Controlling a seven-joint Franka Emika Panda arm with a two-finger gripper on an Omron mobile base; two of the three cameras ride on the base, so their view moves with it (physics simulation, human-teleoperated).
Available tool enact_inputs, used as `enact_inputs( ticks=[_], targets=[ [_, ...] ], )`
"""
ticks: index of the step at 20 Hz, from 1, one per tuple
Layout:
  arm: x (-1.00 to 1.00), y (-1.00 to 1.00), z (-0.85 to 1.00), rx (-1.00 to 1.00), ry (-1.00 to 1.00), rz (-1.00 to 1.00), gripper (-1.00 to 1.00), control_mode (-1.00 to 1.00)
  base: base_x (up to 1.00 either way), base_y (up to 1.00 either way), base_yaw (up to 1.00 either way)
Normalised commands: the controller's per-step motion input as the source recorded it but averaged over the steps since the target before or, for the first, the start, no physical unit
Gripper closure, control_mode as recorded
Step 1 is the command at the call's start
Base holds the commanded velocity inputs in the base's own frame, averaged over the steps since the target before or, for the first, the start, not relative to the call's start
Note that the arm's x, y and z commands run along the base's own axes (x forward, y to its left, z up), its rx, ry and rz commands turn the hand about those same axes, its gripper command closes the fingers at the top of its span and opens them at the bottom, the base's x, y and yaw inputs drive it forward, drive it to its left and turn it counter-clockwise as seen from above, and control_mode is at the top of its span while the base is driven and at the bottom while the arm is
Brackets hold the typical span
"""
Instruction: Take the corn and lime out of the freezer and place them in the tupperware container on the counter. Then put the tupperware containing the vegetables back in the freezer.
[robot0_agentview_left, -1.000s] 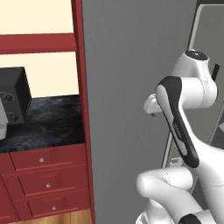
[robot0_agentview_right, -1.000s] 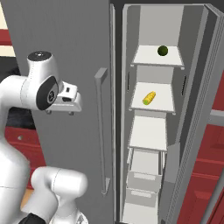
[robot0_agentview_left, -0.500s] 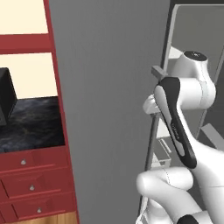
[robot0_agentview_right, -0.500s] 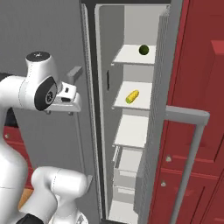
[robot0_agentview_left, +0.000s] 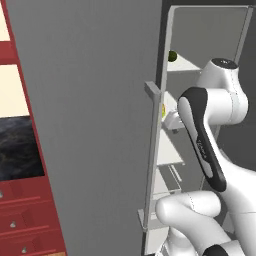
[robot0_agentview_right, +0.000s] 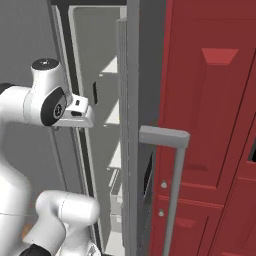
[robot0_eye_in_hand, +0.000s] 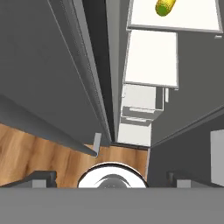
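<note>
In the left base view the black worktop (robot0_agentview_left: 15, 147) sits at the left edge, the closed door beside the open freezer fills the middle, and the lime (robot0_agentview_left: 172, 55) rests on an upper shelf at upper right. The corn (robot0_eye_in_hand: 166, 6) lies on a shelf at the hand view's top. The fingers (robot0_eye_in_hand: 111, 177) stand apart, empty. Nothing is moved yet; every step remains.

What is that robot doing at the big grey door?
The robot stands at the open freezer. Its gripper is open and holds nothing. The corn lies on a pale shelf inside, and the lime sits on a higher shelf. Neither has been taken out yet.
</note>
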Motion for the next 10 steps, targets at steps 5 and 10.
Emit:
enact_inputs(
  ticks=[5, 10],
  targets=[
    [0.00, 0.00, 0.00, 0.00, 0.00, 0.00, -1.00, 1.00, 0.44, -0.52, 0.00],
    [0.01, -0.14, 0.01, 0.00, -0.02, 0.00, -1.00, -1.00, 0.23, -0.24, 0.00]
  ],
)
